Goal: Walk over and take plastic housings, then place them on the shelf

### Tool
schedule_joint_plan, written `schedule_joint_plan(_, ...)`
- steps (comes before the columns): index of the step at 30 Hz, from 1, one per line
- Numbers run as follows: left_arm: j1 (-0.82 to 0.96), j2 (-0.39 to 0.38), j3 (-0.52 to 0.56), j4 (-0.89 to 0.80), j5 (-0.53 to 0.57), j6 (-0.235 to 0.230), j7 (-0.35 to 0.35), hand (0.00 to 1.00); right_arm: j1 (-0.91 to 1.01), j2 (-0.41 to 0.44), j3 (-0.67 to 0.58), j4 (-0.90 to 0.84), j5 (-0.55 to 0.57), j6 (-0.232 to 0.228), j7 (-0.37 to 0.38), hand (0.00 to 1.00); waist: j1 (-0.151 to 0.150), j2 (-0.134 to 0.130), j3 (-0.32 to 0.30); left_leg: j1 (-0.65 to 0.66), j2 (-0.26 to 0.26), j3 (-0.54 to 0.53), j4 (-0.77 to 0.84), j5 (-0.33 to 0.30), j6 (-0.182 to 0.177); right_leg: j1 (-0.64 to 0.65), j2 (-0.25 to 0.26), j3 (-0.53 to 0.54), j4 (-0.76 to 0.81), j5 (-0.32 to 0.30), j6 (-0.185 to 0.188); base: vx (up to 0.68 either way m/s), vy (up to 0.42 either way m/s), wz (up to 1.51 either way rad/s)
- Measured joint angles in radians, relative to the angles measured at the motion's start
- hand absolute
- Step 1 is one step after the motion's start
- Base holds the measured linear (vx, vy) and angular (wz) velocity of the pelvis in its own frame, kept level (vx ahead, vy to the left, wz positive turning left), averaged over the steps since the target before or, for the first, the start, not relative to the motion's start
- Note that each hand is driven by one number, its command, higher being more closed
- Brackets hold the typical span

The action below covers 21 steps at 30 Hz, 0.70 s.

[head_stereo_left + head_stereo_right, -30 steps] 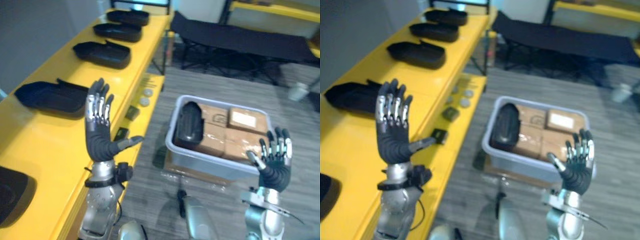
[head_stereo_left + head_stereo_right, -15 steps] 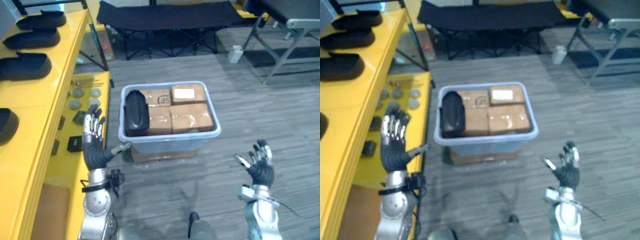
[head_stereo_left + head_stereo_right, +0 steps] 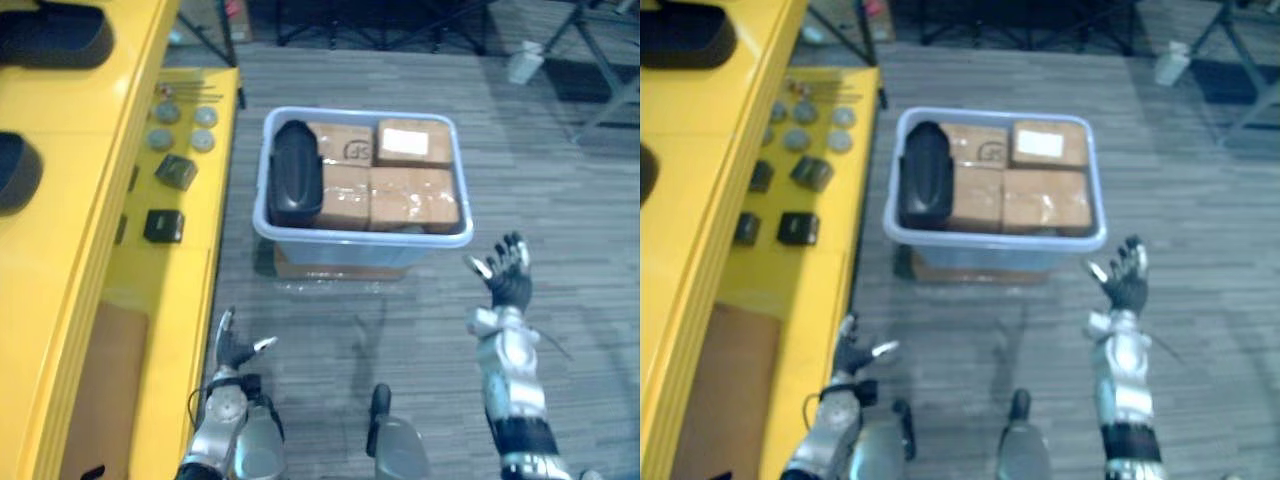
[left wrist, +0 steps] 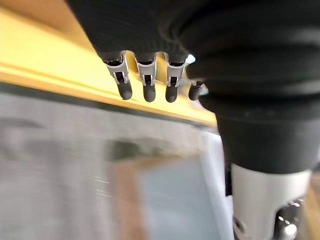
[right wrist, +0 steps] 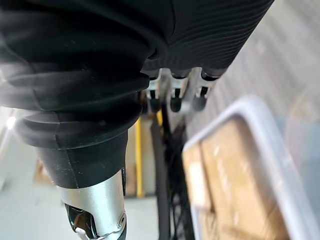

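We see a rounded, glossy black plastic housing [image 3: 297, 185] lying at the left end of the pale grey plastic bin [image 3: 360, 238], against taped brown cardboard boxes [image 3: 415, 198]. Our right hand [image 3: 510, 283] hovers by the bin's near right corner with its fingers spread and empty. Our left hand [image 3: 234, 350] is equally loose, lower down off the near left corner.

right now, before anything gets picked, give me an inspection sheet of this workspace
surface: long yellow shelf on the robot's left, grey carpet floor ahead
job's things: one black plastic housing standing in the left end of the pale grey plastic bin; two more black housings on the shelf top
clutter: brown cardboard boxes filling the rest of the bin; round grey discs and small dark blocks on the lower ledge
hands: left hand open, low by the shelf; right hand open, near the bin's right corner; both hold nothing
cables: thin dark ones at the robot's own wrists
surroundings: white container on the floor beyond
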Motion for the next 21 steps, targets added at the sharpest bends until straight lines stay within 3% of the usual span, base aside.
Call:
schedule_joint_plan(2,0.016,0.001,0.024,0.091,0.002,0.016,-0.048,0.00,-0.126,-0.037,0.013,0.100,0.000,0.034,0.001,0.00,0.031,0.004,0.025,-0.005,-0.007,-0.028,0.010,0.001,0.001,0.015,-0.007,-0.022,0.011,-0.003,-0.002,-0.07,0.026,0.33)
schedule_joint_plan(7,0.053,0.003,0.090,0.198,0.000,-0.002,-0.107,0.00,-0.378,-0.171,0.051,0.323,0.010,0.081,0.010,0.00,0.078,0.026,0.057,-0.025,-0.047,-0.075,0.008,0.023,0.014,0.015,-0.053,-0.073,0.058,-0.026,0.003,-0.09,0.034,0.36)
schedule_joint_plan(9,0.080,-0.001,0.117,0.217,-0.002,-0.006,-0.117,0.00,-0.438,-0.208,0.069,0.366,0.009,0.087,0.019,0.00,0.080,0.033,0.067,-0.039,-0.061,-0.095,0.009,0.029,0.018,0.013,-0.069,-0.098,0.073,-0.035,0.010,-0.04,0.024,0.32)
schedule_joint_plan(15,0.092,-0.004,0.102,0.260,-0.003,-0.043,-0.155,0.00,-0.658,-0.301,0.108,0.570,-0.013,0.190,-0.006,0.00,0.117,0.055,0.111,-0.075,-0.098,-0.137,0.005,0.062,0.026,-0.021,-0.113,-0.146,0.141,-0.064,0.012,-0.04,0.011,0.28)
schedule_joint_plan(17,0.089,-0.008,0.081,0.260,-0.009,-0.056,-0.159,0.00,-0.696,-0.323,0.109,0.615,-0.019,0.216,-0.038,0.00,0.133,0.072,0.124,-0.076,-0.111,-0.142,0.005,0.065,0.029,-0.027,-0.129,-0.150,0.164,-0.075,0.011,-0.03,0.011,0.18)
schedule_joint_plan(21,0.078,-0.009,0.047,0.291,-0.049,-0.082,-0.163,0.00,-0.777,-0.351,0.108,0.689,-0.045,0.265,-0.112,0.00,0.135,0.099,0.135,-0.136,-0.125,-0.161,0.009,0.082,0.032,-0.080,-0.146,-0.169,0.193,-0.081,0.014,-0.03,0.004,0.17)
